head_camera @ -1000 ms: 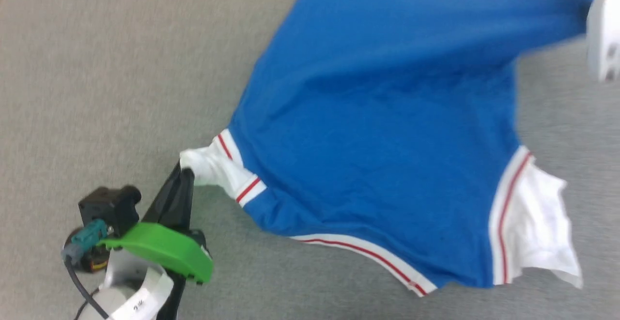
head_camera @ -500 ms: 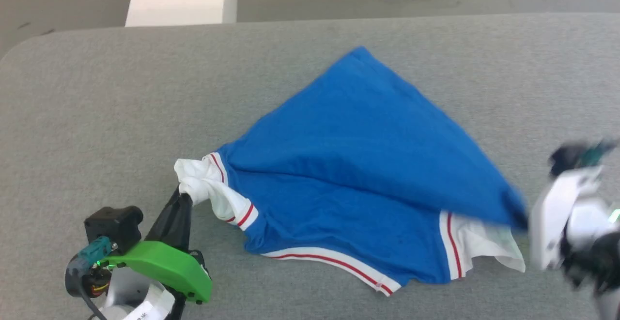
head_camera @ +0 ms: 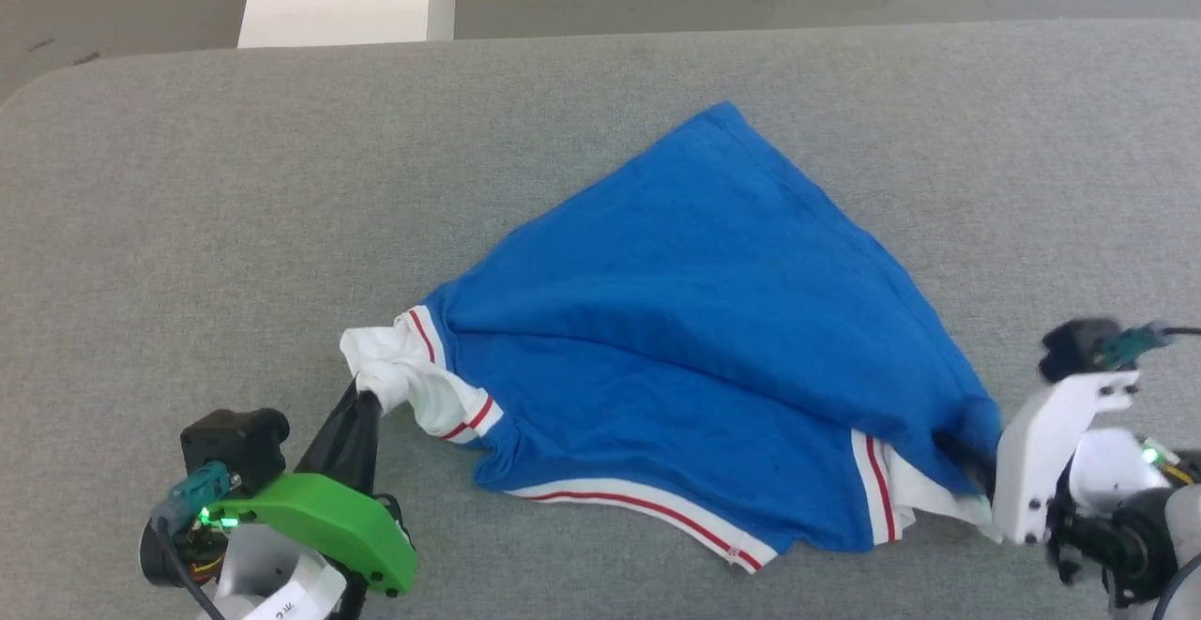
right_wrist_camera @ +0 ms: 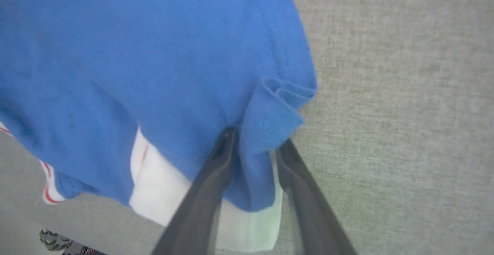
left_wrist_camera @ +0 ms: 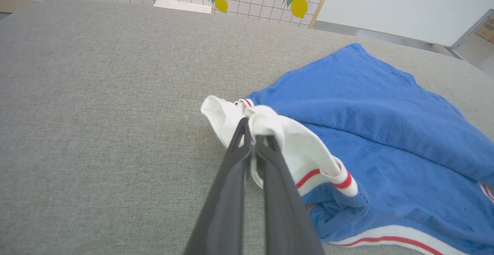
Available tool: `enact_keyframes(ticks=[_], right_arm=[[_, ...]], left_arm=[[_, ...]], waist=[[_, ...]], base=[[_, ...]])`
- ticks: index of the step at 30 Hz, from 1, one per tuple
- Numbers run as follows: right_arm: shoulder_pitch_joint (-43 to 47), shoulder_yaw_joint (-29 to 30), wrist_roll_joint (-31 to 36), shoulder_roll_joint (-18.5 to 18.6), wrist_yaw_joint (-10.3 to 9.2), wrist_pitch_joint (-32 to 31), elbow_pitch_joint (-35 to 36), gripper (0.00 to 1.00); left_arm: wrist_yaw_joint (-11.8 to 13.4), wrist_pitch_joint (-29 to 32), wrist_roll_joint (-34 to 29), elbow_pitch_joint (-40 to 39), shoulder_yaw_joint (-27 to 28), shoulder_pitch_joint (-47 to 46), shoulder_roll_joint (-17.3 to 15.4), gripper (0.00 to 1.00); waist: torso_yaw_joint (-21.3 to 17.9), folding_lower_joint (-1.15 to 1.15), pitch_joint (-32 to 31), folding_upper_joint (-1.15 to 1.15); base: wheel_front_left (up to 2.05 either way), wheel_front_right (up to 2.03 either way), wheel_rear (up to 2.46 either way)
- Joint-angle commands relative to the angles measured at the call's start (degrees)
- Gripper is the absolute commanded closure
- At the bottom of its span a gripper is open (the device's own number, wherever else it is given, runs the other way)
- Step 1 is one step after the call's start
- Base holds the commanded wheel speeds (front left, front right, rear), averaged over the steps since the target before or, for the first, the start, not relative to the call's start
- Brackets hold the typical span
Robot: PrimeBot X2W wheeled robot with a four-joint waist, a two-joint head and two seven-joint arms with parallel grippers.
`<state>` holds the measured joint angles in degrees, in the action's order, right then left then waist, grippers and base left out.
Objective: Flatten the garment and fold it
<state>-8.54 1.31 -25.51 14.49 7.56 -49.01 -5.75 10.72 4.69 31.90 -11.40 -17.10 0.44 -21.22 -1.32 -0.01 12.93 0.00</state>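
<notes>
**Garment on the surface, head and wrist views.** The garment [head_camera: 713, 320], a royal-blue jersey knit, is shown lying on the grey, coarsely woven surface [head_camera: 235, 207]. It is drawn into a rough triangle whose apex points to the far edge. Soft ridges are seen running across the cloth from one tool to the other. Red-and-white striped trim [head_camera: 647, 505] is seen along the near edge and at both sleeve seams. The left tool [left_wrist_camera: 251, 133] is pressed together on a white sleeve [left_wrist_camera: 278, 135], which is bunched into a rounded knot over the slender dark fingers. The right tool [right_wrist_camera: 256, 139] is spread. A stitched, doubled-over blue hem corner [right_wrist_camera: 270, 112] lies between its fingers, over the second white sleeve. That corner is not gripped.
</notes>
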Motion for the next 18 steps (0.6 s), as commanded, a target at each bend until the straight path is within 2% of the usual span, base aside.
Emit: enact_keyframes(ticks=[1, 9, 18], right_arm=[[-1.29, 1.02, -0.56, -0.65, -0.08, 2.24, 1.36, 0.00], [-4.33, 6.14, 2.30, -1.70, -0.08, 13.95, 8.47, 0.00], [-12.98, 3.28, 5.01, -3.00, -0.08, 21.68, 5.39, 0.00]], left_arm=[[-0.11, -0.39, 0.74, 0.20, 0.12, -0.65, 0.21, 1.00], [0.06, -0.68, 0.93, 0.24, 0.09, -0.40, 0.16, 1.00], [-0.34, -0.85, 0.52, -0.93, -0.46, -2.10, 0.02, 1.00]], waist=[[-0.15, 0.01, -0.31, 0.00], [-0.62, 0.01, -1.09, 0.00], [1.18, 0.01, 2.20, 0.00]], base=[[0.00, 0.00, 0.00], [0.00, 0.00, 0.00], [0.00, 0.00, 0.00]])
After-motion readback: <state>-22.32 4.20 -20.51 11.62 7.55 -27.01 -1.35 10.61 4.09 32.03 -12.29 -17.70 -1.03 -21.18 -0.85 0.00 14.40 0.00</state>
